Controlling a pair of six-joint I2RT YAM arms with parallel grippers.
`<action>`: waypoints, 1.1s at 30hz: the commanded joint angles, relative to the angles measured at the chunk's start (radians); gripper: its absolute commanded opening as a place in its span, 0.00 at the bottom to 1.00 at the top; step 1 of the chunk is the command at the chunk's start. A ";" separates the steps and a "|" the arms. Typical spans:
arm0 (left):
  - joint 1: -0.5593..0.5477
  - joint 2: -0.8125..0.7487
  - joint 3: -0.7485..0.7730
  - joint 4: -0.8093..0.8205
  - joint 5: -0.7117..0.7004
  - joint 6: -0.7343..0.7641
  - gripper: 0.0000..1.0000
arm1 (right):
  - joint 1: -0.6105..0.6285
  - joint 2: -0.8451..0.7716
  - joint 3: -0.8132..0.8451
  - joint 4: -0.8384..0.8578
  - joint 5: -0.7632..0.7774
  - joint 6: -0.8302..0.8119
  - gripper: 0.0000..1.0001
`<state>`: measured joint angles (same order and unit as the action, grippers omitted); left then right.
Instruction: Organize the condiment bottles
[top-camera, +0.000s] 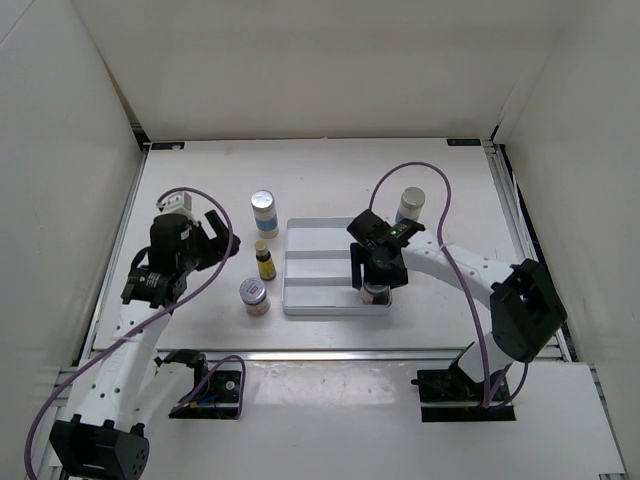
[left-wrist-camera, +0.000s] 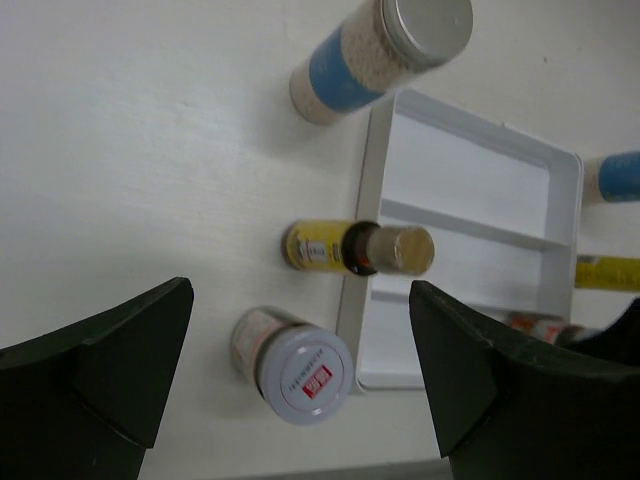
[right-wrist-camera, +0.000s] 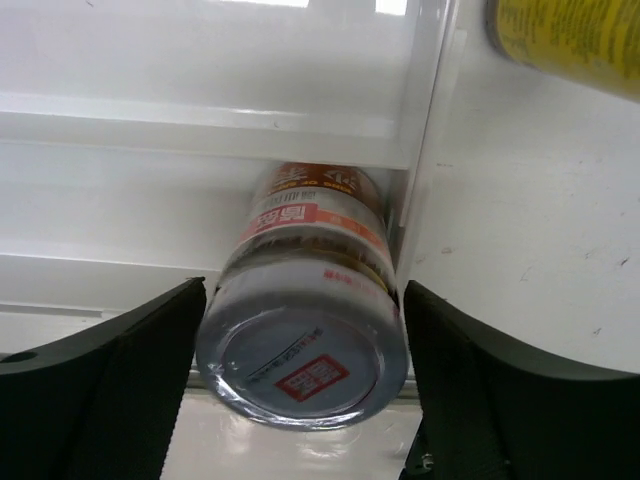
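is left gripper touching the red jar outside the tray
Apart. Left wrist view: table shows between the red-labelled jar and each finger of the open left gripper.

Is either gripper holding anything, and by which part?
Left gripper is open, holding nothing. Right gripper flanks the red-labelled jar at its lid, in the tray's near compartment; whether it actually grips it cannot be told.

White table (top-camera: 200, 170) fills the middle of the frame. A white compartment tray (top-camera: 320, 238) lies at centre. Left of it, top to bottom, stand a blue-labelled jar (top-camera: 264, 213), a small yellow bottle (top-camera: 265, 262) and a red-labelled jar (top-camera: 254, 297). A second blue-labelled jar (top-camera: 409, 205) stands at the tray's upper right.
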<state>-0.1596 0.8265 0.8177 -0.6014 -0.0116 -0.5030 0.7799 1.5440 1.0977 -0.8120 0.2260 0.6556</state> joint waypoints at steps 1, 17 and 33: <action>-0.004 -0.021 0.035 -0.148 0.157 -0.094 1.00 | 0.021 -0.013 0.067 -0.024 0.062 0.024 0.85; -0.141 0.143 -0.006 -0.314 0.233 -0.157 1.00 | 0.084 -0.213 0.254 -0.065 0.136 -0.025 1.00; -0.287 0.379 -0.006 -0.236 -0.079 -0.221 0.88 | 0.084 -0.387 0.160 -0.001 0.118 -0.076 1.00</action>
<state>-0.4374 1.1904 0.8120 -0.8772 -0.0269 -0.7174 0.8597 1.1797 1.2644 -0.8352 0.3340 0.5941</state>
